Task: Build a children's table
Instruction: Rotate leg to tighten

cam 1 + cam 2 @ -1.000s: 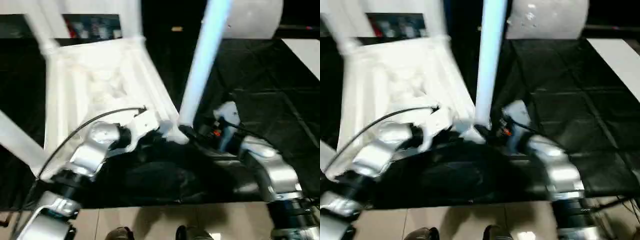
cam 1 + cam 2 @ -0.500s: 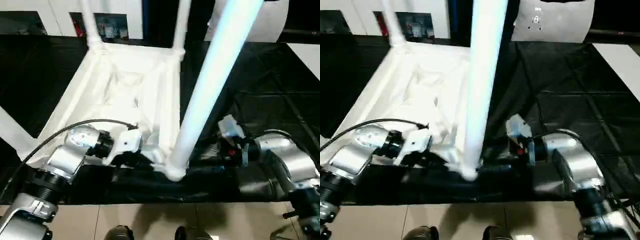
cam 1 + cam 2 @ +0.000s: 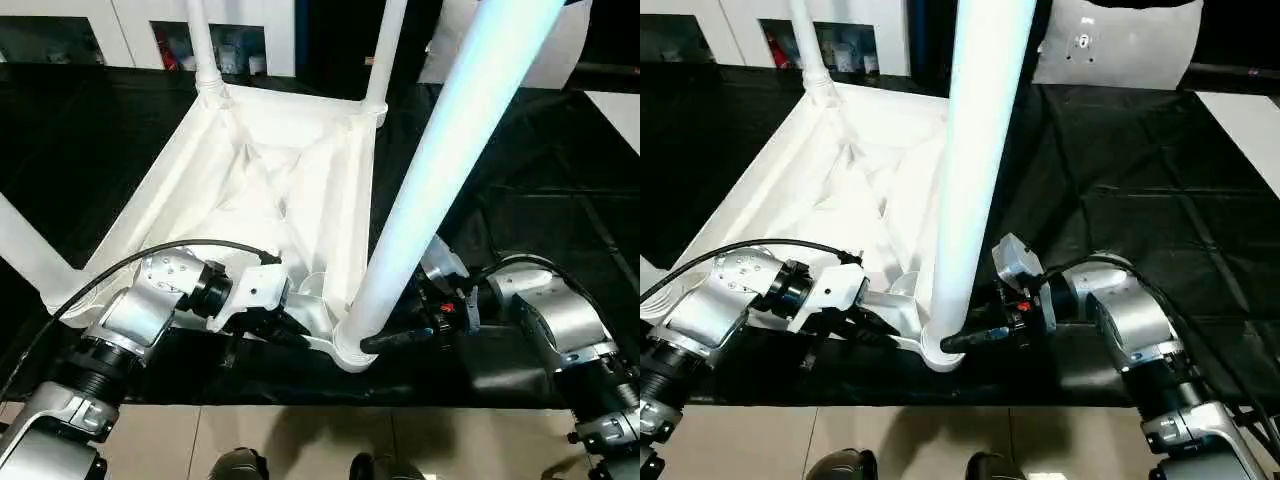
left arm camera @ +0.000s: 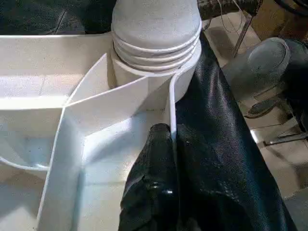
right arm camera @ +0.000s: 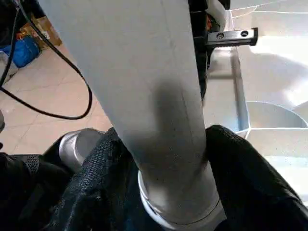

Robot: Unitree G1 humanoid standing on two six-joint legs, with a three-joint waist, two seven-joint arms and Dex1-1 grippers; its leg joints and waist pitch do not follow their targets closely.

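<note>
While the children's table (image 3: pixel 270 170) lies upside down on the black-covered counter (image 3: pixel 1120 170), filling the centre and upper left of the head views, I record its ribbed underside facing up. Two legs (image 3: pixel 203 45) stand in the far corner sockets at the top of the frame. A third leg (image 3: pixel 20 255) runs off at the left edge. The nearest leg (image 3: pixel 440 170) rises from the socket (image 3: pixel 350 345) at the lower centre and leans toward the upper right.

I find the left tool (image 3: pixel 285 330) pinched shut on the thin rim wall of the table top, just beside that near socket; the left wrist view shows its black fingers (image 4: pixel 154 183) one on each side of the wall.

The right tool (image 3: pixel 975 338) has its fingers (image 5: pixel 245 178) either side of the near leg's base, just above the socket. I cannot tell whether they press the leg or stand slightly clear of it.

Tiled floor (image 3: pixel 300 440) shows along the bottom edge
</note>
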